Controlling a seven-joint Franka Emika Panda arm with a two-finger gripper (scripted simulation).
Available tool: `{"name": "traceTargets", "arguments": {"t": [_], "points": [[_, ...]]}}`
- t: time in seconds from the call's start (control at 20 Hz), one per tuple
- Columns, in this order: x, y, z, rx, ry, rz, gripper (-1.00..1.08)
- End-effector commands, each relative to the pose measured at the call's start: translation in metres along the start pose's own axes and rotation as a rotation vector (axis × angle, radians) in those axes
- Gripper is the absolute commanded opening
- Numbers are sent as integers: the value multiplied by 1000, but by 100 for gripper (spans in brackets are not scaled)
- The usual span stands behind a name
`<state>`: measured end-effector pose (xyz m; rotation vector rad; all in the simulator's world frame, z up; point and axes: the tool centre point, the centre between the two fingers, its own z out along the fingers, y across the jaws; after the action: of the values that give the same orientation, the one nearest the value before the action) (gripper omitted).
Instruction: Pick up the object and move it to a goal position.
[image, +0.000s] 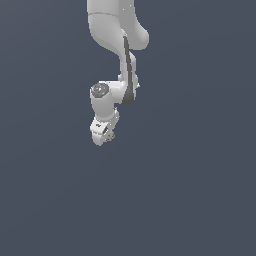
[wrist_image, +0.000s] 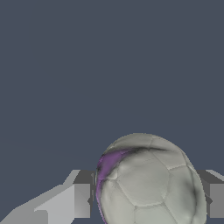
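Pale ball (wrist_image: 148, 183) sits clamped in the tool (image: 105, 137) against plain slate-grey surroundings.

A plain dark slate-grey backdrop (image: 200, 190) fills everything around.

I'm seeing the ball (wrist_image: 148, 183) showing pale grey-beige panels with dark seams and a purple patch | arm (image: 115, 30) showing white with a dark stripe | fingers (wrist_image: 65, 203) showing light grey | background showing slate blue-grey
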<state>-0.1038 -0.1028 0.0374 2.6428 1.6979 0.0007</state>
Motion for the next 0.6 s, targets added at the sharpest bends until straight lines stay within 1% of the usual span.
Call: {"name": "traceTargets", "arguments": {"t": [0.0, 0.55], "points": [[0, 0, 1, 1, 0, 0, -100], [3, -1, -1, -1, 0, 0, -100]]}}
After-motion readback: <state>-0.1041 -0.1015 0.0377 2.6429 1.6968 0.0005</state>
